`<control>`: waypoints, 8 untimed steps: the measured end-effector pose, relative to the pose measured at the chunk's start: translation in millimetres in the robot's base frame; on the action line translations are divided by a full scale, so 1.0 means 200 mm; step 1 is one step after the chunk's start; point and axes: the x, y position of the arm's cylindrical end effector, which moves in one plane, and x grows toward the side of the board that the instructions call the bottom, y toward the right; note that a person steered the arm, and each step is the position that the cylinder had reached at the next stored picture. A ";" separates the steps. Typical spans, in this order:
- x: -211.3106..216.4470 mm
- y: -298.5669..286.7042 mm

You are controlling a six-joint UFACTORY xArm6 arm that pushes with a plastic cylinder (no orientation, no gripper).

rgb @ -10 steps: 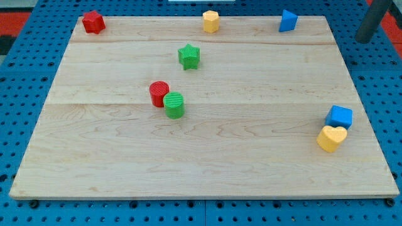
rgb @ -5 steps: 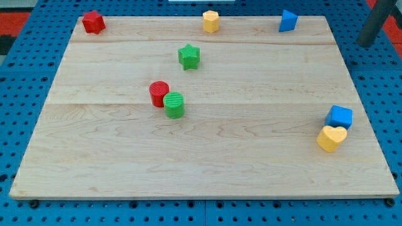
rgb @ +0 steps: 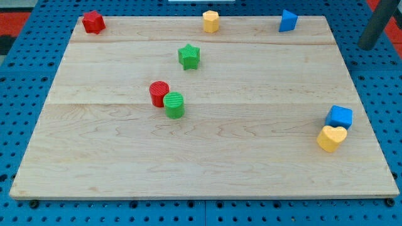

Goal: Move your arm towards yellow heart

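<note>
Your yellow heart (rgb: 331,138) lies near the lower right of the board (rgb: 201,157), touching the blue cube (rgb: 340,117) just above it. My tip (rgb: 366,45) sits off the board at the upper right, well apart from both; it has no jaws to report

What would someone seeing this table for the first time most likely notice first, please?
Probably the bright blocks scattered on the pale wooden board: the yellow heart touching the blue cube at the view's right, and the red cylinder touching the green cylinder left of centre. My tip stands off the board at the view's top right, well above the heart.
</note>
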 end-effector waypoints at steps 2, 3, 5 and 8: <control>0.02 0.00; 0.02 0.00; 0.18 -0.01; 0.86 -0.05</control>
